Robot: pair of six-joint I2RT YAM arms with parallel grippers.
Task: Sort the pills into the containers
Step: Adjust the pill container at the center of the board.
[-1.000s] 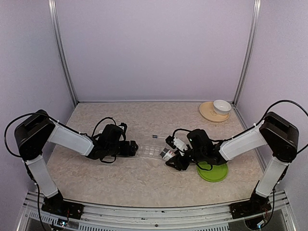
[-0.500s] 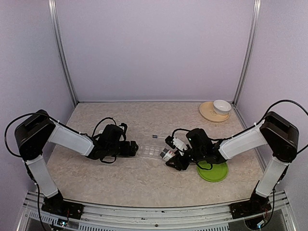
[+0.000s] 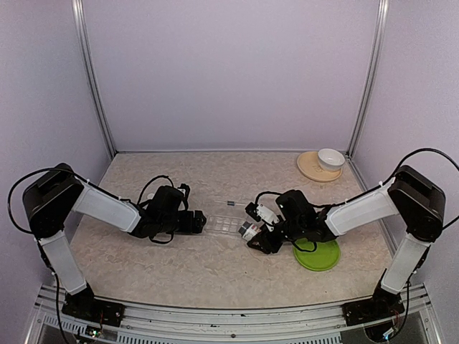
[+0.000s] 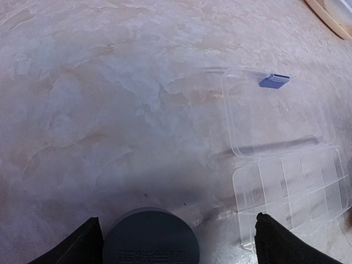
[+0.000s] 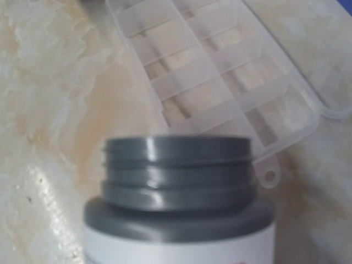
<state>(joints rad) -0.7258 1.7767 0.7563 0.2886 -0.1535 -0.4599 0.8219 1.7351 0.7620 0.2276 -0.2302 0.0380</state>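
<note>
My right claw (image 3: 252, 226) is clamped on the white plastic pill bottle with the grey threaded neck (image 5: 176, 181). The bottle is uncapped and its mouth points at the small clear plastic pill box (image 3: 224, 224), I judge so that pills can be tipped toward a compartment. The box lies near the middle of the worktop (image 3: 215, 272), between my two claws. Its hinged clear lid (image 4: 275, 115) is laid flat toward the far edge, which leaves every compartment reachable, and I see no pills in them yet. My left claw (image 3: 199, 222) rests low at the box's left end with its jaws wide apart, probably there to steady it. A dark round cap-like disc (image 4: 151, 239) sits between those jaws, though I cannot tell whether it is a loose cap.
</note>
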